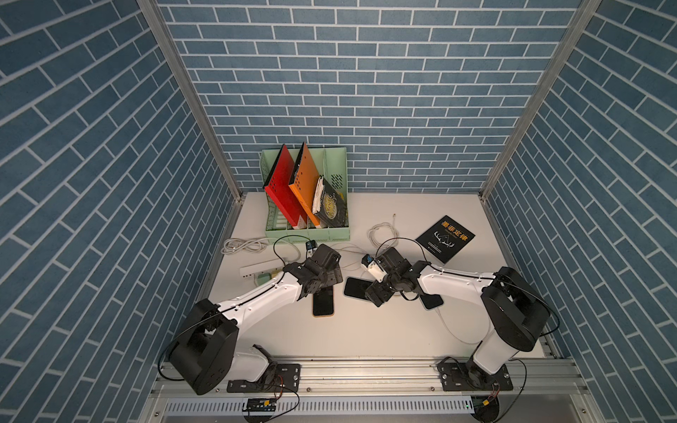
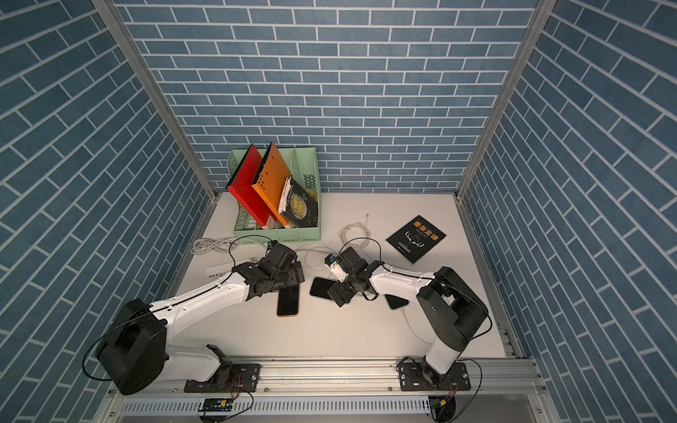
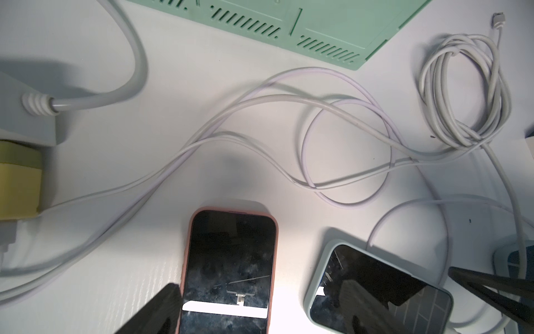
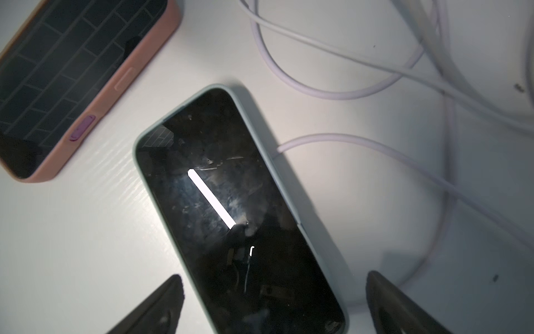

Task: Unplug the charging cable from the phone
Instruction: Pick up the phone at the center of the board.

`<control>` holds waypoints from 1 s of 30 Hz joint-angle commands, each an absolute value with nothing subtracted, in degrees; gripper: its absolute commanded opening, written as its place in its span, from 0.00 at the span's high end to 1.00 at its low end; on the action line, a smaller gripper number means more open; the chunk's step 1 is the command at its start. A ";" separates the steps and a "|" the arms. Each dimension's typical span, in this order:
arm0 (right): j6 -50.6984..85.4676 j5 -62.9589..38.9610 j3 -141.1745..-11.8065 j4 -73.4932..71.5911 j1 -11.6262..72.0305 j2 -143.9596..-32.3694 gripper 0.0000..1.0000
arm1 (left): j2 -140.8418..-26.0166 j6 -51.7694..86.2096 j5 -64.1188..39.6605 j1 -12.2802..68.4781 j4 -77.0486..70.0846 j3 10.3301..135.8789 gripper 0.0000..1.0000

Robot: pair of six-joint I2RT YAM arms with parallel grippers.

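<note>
Now my right claw point(image 4: 274, 276) is wide open, holding nothing, with the blue phone point(image 4: 225, 188) between its fingers on the desk point(image 4: 86, 245). The cable point(image 4: 332, 135) lies just beside it. My left claw point(image 3: 260, 284), open too, hangs over the pink phone point(image 3: 231, 254).

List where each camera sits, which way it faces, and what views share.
Top views: high at the front, looking down on the table and both whole arms.
Left wrist: on the left arm, facing down at the pink-cased phone; open left gripper shows.
Right wrist: on the right arm, above the blue-cased phone; open right gripper shows.
Shared: both phones appear in all.
</note>
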State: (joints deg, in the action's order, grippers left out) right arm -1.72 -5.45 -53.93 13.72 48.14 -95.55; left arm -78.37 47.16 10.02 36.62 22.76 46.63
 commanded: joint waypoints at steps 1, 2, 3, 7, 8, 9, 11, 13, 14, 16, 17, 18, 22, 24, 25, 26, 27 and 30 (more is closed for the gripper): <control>-10.44 -2.38 -56.64 16.53 48.51 -95.31 0.01 | -76.94 47.19 10.05 35.98 22.84 44.96 0.09; -11.86 -2.70 -57.35 17.12 48.55 -95.61 0.01 | -76.71 47.20 9.95 35.83 22.73 44.65 0.09; -13.03 -3.04 -58.15 17.85 48.60 -96.12 0.01 | -76.54 47.20 9.89 35.71 22.68 44.43 0.09; -18.07 -5.91 -61.25 21.77 48.90 -98.76 0.01 | -75.80 46.94 9.76 35.26 22.63 43.71 0.09; -19.13 -6.50 -61.71 22.54 49.17 -99.31 0.01 | -75.59 46.81 9.68 35.13 22.67 43.61 0.09; -20.08 -6.92 -62.04 23.27 49.40 -99.72 0.01 | -75.42 46.82 9.67 35.03 22.63 43.45 0.09; -21.40 -7.01 -62.70 24.59 49.58 -100.49 0.01 | -75.10 46.60 9.58 34.71 22.49 43.13 0.09; -22.14 -6.18 -63.20 25.64 49.95 -101.35 0.01 | -74.85 46.58 9.38 34.52 22.41 42.83 0.09; -22.59 -5.86 -63.38 26.28 50.11 -101.72 0.00 | -74.82 46.58 9.26 34.34 22.29 42.66 0.09; -23.05 -5.65 -63.70 27.25 50.39 -102.48 0.00 | -74.79 46.50 9.04 34.20 22.03 42.39 0.09; -23.11 -5.81 -63.78 27.43 50.51 -102.68 0.01 | -74.71 46.49 8.97 34.15 21.94 42.30 0.09; -23.16 -5.91 -63.81 27.46 50.69 -102.85 0.00 | -74.84 46.53 8.88 34.14 21.83 42.21 0.09; -23.10 -3.61 -64.57 27.90 51.49 -104.56 0.01 | -75.18 46.49 8.70 33.99 21.41 42.01 0.09; -22.92 -2.28 -65.34 28.20 51.74 -105.73 0.01 | -75.38 46.49 8.49 33.94 21.28 42.09 0.09; -22.67 -1.94 -65.77 28.18 51.84 -106.27 0.02 | -75.47 46.49 8.42 33.94 21.19 42.10 0.09; -22.43 -1.81 -66.20 28.21 51.92 -106.68 0.02 | -75.54 46.49 8.41 33.93 21.11 42.03 0.09; -22.20 -1.76 -66.59 28.26 51.97 -107.04 0.02 | -75.60 46.56 8.31 33.93 21.03 42.01 0.09; -21.83 -1.74 -67.58 28.42 52.23 -108.01 0.04 | -75.67 46.54 8.15 33.93 20.92 41.92 0.09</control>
State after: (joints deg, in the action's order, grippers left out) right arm -21.45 -3.33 -66.28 26.22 51.77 -106.08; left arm -75.55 46.94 8.40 34.37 21.06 42.72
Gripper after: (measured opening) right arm 0.962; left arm 0.911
